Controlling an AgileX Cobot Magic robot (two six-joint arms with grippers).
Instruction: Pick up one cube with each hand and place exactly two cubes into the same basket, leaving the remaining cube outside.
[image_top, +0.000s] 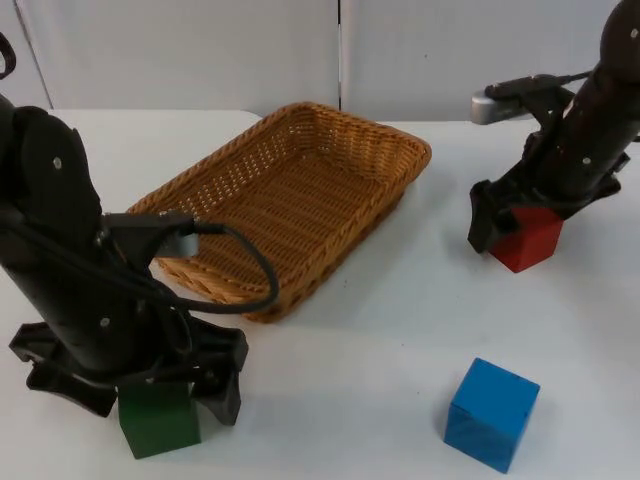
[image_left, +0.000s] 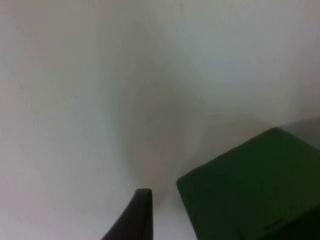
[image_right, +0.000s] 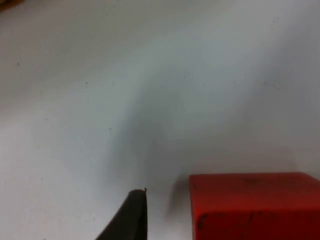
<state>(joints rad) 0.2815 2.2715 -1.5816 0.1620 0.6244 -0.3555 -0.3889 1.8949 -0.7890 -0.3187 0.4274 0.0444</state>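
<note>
We saw the left pincer (image_top: 150, 385) straddling the green cube (image_top: 158, 418) at lower left, wide; the right pincer (image_top: 520, 225) straddled the red cube (image_top: 527, 241), its spread wide too. The basket (image_top: 300, 130) held nothing; the blue cube (image_top: 491, 413) sat apart on the table (image_top: 360, 350).

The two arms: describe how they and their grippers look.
Both arms are matt black with rounded, bulky link housings dotted with small pale screw heads. The left gripper has broad black angular fingers flaring outward. The right gripper is black too, of similar build. In each wrist view a fingertip appears as a narrow, dark, tapering blade.
</note>
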